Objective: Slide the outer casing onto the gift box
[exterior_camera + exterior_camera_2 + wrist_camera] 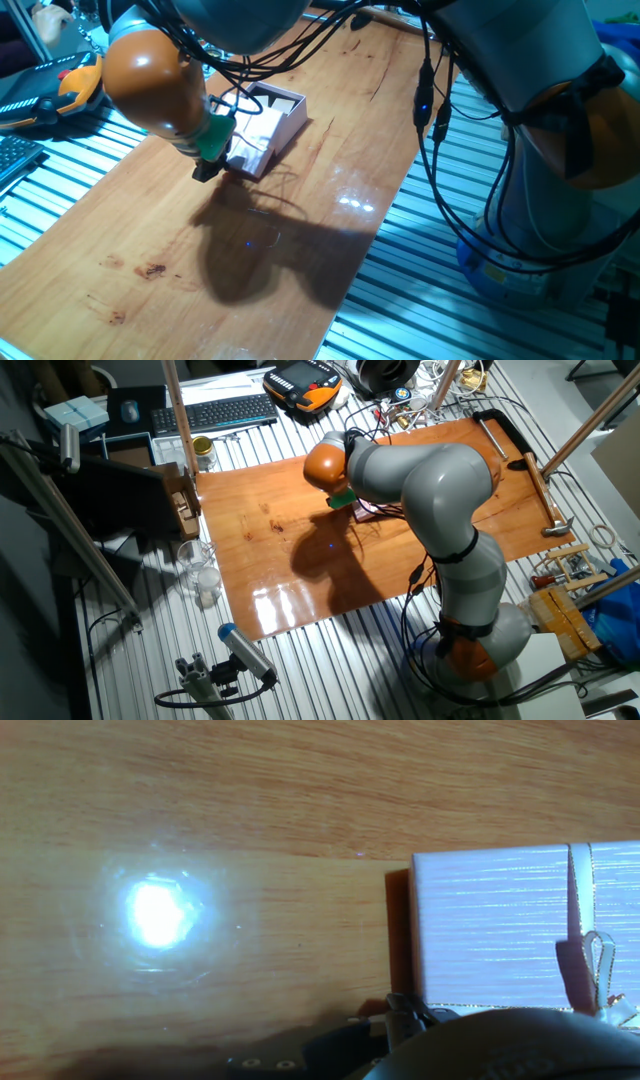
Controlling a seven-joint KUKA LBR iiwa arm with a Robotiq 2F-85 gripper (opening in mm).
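The outer casing (495, 925) is a pale pink sleeve with a cream ribbon and a small bow (600, 970). It lies flat on the wooden table at the right of the hand view. In one fixed view it (255, 135) lies under the arm's wrist. A white-rimmed open part, the gift box (280, 100), shows at its far end; its contents cannot be made out. My gripper (205, 168) is low at the casing's near end, and its dark fingers (405, 1012) are at the casing's corner. I cannot tell whether it is open or shut. In the other fixed view the arm hides most of the casing (366, 512).
The wooden table (300, 250) has ribbed metal surfaces on both sides. An orange and black pendant (60, 90) lies to the left. A keyboard (215, 410) sits at the back, and a black clamp (500, 435) lies on the table's far side. Lamp glare (155, 912) shows on the wood.
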